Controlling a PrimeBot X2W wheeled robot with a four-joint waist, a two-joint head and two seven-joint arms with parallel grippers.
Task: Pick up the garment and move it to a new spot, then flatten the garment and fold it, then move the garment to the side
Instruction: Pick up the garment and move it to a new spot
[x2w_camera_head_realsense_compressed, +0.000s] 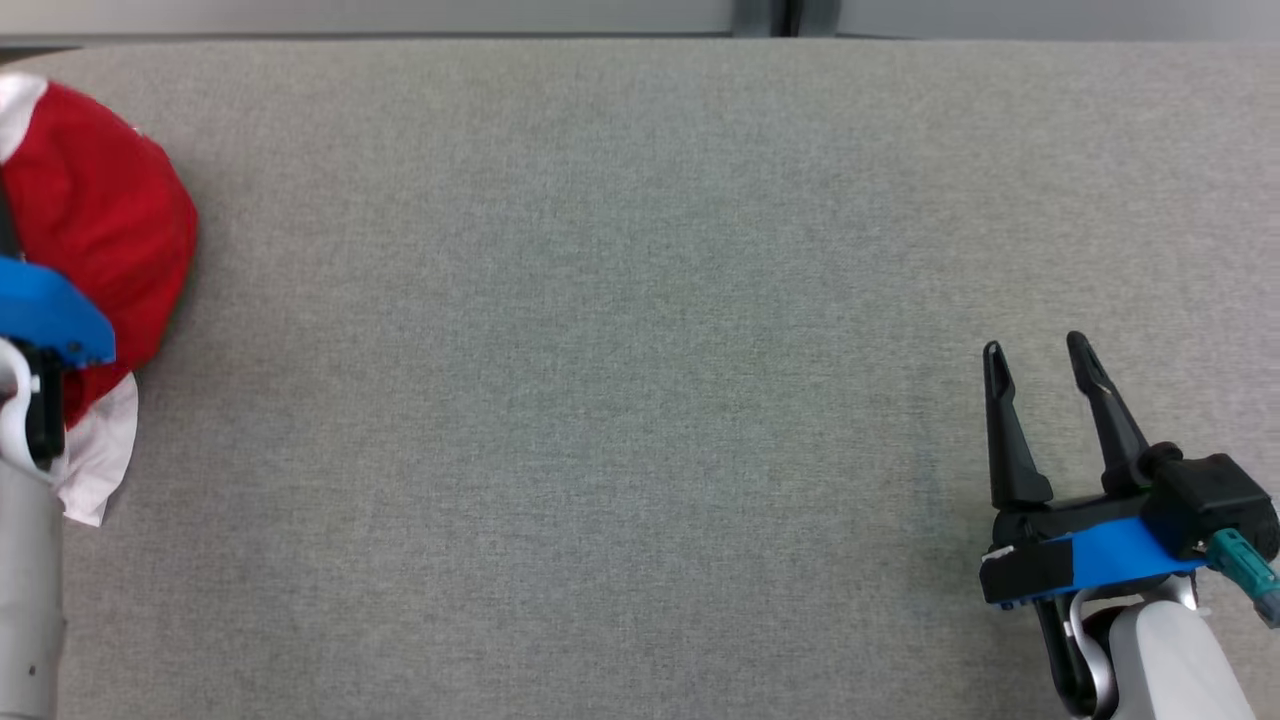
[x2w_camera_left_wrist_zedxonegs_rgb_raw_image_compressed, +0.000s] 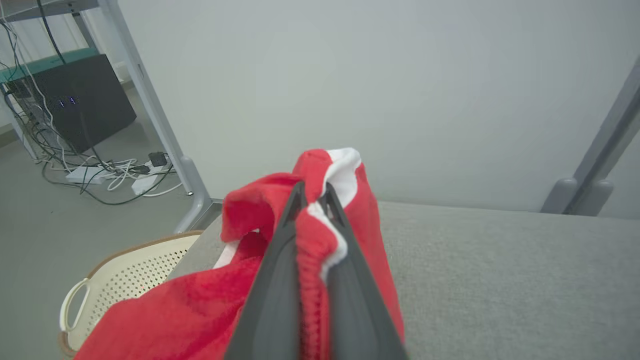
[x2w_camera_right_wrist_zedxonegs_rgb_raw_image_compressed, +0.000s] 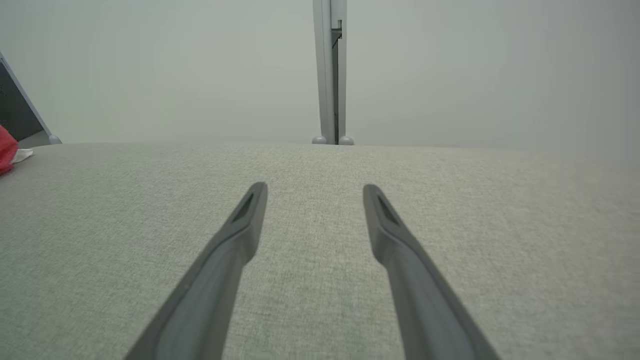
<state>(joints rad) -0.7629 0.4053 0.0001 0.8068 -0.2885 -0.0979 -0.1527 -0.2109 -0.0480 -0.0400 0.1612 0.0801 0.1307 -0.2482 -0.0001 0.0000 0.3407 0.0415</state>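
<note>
the garment (x2w_camera_left_wrist_zedxonegs_rgb_raw_image_compressed: 200, 310) is a red fleecy piece with white trim, bunched at the left edge of the grey fabric-covered table (x2w_camera_head_realsense_compressed: 640, 300), with part of it drawn up into a peak. the left gripper (x2w_camera_left_wrist_zedxonegs_rgb_raw_image_compressed: 313, 190) is clamped on that peak, a fold of red and white cloth pinched between its two fingers. just off the table's left end, lower down, sits a cream perforated laundry basket (x2w_camera_left_wrist_zedxonegs_rgb_raw_image_compressed: 130, 270) with a brown rim; beyond it are a grey frame post (x2w_camera_left_wrist_zedxonegs_rgb_raw_image_compressed: 160, 115), tangled cables (x2w_camera_left_wrist_zedxonegs_rgb_raw_image_compressed: 100, 175) on the floor and a black box (x2w_camera_left_wrist_zedxonegs_rgb_raw_image_compressed: 85, 100). the right gripper (x2w_camera_head_realsense_compressed: 1040, 355) hovers over the table's right side, fingers spread and holding nothing — well apart from the garment. between them the table is open grey cloth up to its far edge.
</note>
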